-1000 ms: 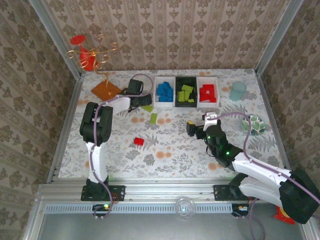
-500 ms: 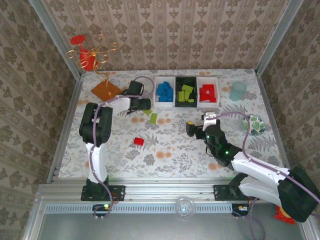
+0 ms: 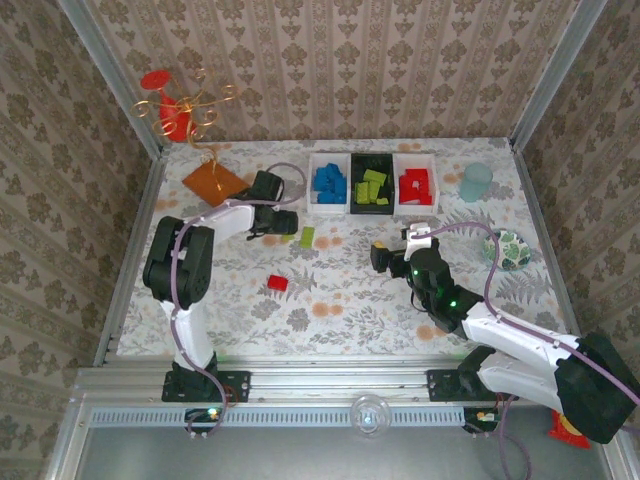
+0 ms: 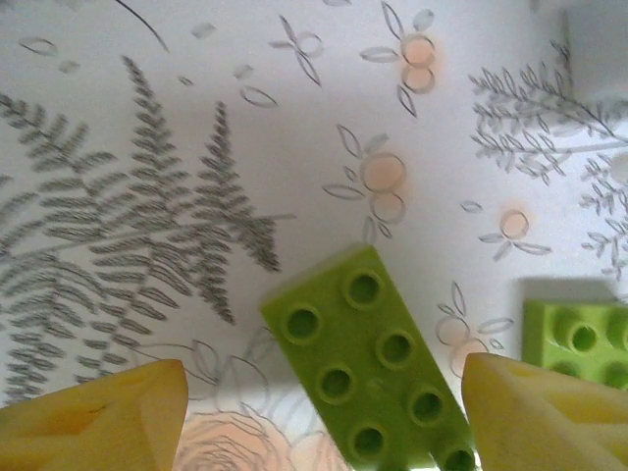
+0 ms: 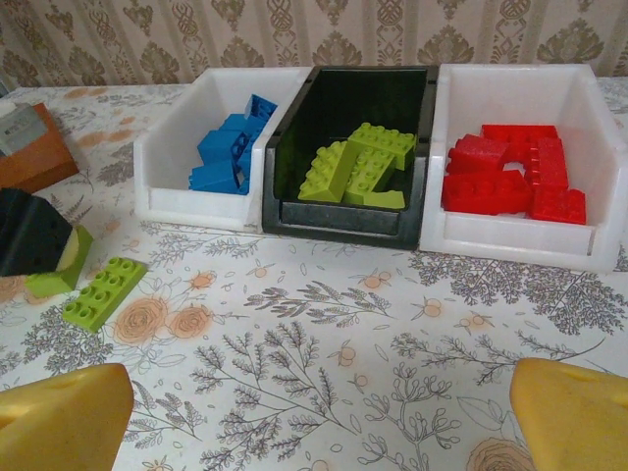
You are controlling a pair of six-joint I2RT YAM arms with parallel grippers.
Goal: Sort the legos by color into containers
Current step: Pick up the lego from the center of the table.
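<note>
FLORAL-CLOTH TABLE: An orange plate lay near the far left corner. Just right of it the left gripper hung low over the cloth, jaws spread wide and gripping nothing — its yellow fingertips stood far apart in the wrist view. Between them lay a long lime brick, studs up in two rows of four, glossy. Its long axis slanted from upper left to lower right in that view, and from above it pointed roughly toward the far edge. A second lime brick sat just beside it, cut off by the frame. A small red brick lay alone toward the near edge, left of the table's middle.

Along the middle of the far edge three bins stood side by side:
- a white bin held blue legos;
- a black bin held lime legos;
- a second white bin held red legos.

Right of the table's middle the right gripper faced the bins — fingers wide apart, empty. A pale blue cup stood by the far right corner and a leaf-patterned bowl by the right edge.
</note>
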